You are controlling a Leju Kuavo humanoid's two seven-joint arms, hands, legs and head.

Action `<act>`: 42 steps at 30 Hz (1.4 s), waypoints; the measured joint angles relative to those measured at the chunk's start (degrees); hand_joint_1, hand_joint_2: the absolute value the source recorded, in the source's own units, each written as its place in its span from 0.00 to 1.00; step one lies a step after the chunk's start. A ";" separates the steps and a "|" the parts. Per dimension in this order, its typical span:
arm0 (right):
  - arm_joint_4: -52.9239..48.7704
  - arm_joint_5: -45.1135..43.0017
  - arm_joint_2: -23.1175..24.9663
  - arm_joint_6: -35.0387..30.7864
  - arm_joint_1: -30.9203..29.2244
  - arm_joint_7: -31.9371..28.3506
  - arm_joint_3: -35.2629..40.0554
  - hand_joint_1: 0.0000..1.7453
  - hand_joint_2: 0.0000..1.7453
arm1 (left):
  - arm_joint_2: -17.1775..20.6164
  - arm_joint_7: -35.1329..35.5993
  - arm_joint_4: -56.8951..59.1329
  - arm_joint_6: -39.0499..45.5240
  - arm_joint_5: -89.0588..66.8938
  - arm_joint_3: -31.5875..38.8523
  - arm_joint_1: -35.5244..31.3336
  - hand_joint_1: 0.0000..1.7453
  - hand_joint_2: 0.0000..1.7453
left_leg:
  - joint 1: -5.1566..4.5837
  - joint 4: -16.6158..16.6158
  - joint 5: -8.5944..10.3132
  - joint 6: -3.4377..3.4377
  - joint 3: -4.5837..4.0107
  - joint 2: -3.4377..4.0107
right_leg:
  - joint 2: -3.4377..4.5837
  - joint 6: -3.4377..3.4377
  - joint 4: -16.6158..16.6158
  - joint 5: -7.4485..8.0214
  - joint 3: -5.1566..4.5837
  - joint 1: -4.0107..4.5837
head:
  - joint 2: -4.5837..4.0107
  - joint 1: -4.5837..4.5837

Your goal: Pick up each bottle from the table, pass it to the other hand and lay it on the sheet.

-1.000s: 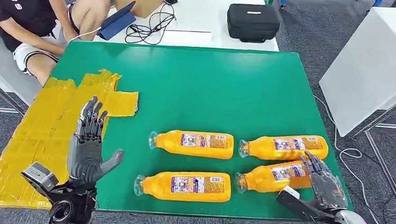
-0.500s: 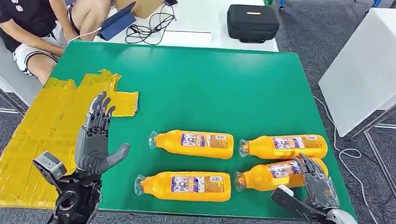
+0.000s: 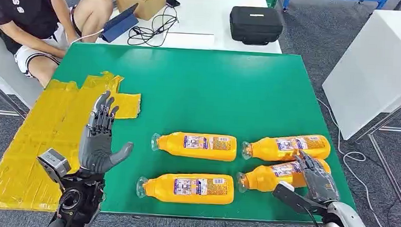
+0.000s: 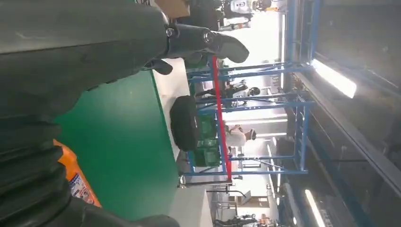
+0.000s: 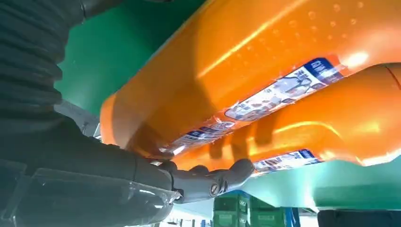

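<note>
the right hand (image 3: 314, 178) now lies on the near right bottle (image 3: 280, 176), its dark fingers (image 5: 208, 182) open over the far end of the bottle, and in the right wrist view the orange body sits inside the hand, but the hand is open and does not grip it, and the bottle still rests on the green table (image 3: 215, 88). one second ago this hand was a little more to the right and lower, with the fingers only at the bottle's end; since then it has moved forward over it. the left hand (image 3: 98, 139) stands upright above the near left edge of the table, palm wide, fingers straight and apart, holding nothing; compared with before it has risen a little and shifted to the right, toward the bottles. the other three bottles have not moved: the far right bottle (image 3: 287, 147) just behind the near right one, the far left bottle (image 3: 195, 146) and the near left bottle (image 3: 186, 187). the yellow sheet (image 3: 45, 130) lies on the left side of the table with no bottle on it. a person (image 3: 31, 13) sits beyond the far left corner.
</note>
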 measured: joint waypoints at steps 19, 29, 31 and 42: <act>0.76 -1.99 -7.19 10.08 0.10 2.62 2.53 0.00 1.00 | 0.02 1.16 5.14 0.59 2.86 -0.02 -4.04 0.00 1.00 | -0.01 0.01 -0.20 0.28 0.58 -0.16 | -0.08 0.16 -0.24 -0.13 0.10 -0.04 | 0.00 0.00; -6.38 -1.44 -8.20 12.46 5.81 4.63 1.31 0.00 1.00 | 0.02 1.70 6.53 -0.09 2.99 -0.02 -5.95 0.00 1.00 | -0.01 0.02 -0.31 0.31 0.58 -0.08 | -0.05 0.17 -0.28 -0.14 0.11 -0.03 | 0.00 -0.02; -7.06 -1.44 -8.28 12.52 6.54 4.72 1.14 0.00 1.00 | 0.02 1.70 6.78 -0.09 2.99 -0.02 -6.20 0.00 1.00 | -0.01 0.01 -0.32 0.31 0.58 -0.07 | -0.05 0.17 -0.28 -0.14 0.11 -0.02 | 0.00 -0.02; -12.11 -3.89 -10.30 15.15 11.28 6.08 0.74 0.00 1.00 | 0.00 2.29 7.41 -1.66 2.01 -0.02 -7.10 0.00 1.00 | -0.01 0.01 -0.36 0.26 0.58 -0.09 | -0.05 0.17 -0.29 -0.18 0.09 0.00 | 0.00 0.00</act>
